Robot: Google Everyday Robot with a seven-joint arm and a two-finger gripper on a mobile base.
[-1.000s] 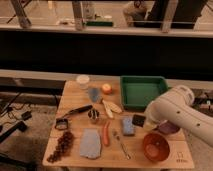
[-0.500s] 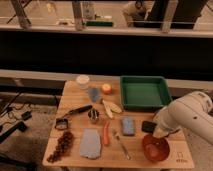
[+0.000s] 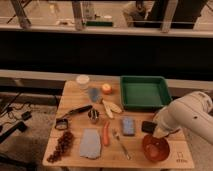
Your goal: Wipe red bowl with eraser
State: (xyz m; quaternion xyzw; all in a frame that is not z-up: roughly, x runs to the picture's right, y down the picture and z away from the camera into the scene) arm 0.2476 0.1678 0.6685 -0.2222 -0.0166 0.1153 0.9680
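The gripper [image 3: 159, 134] hangs at the right end of the wooden table [image 3: 75, 105], at the tip of the white arm [image 3: 192, 117] that reaches in from the right edge of the view. It sits just above the far rim of the red bowl [image 3: 155, 148], by the eraser [image 3: 148, 126]; whether it touches or holds anything cannot be told.

The eraser is just behind the bowl. The red bowl stands upright near the table's front right corner.

Left of the eraser lies a blue-grey sponge [image 3: 128, 125], then a fork [image 3: 120, 143] and a carrot [image 3: 106, 133]. Behind the arm sits a green tray [image 3: 144, 92] at the back right. Further left are a metal cup [image 3: 93, 116], a black-handled utensil [image 3: 75, 113], a blue cloth [image 3: 90, 144] and a bunch of grapes [image 3: 61, 146] at the front left corner. Near the back edge stand a white cup [image 3: 83, 81] and an orange fruit [image 3: 106, 88].
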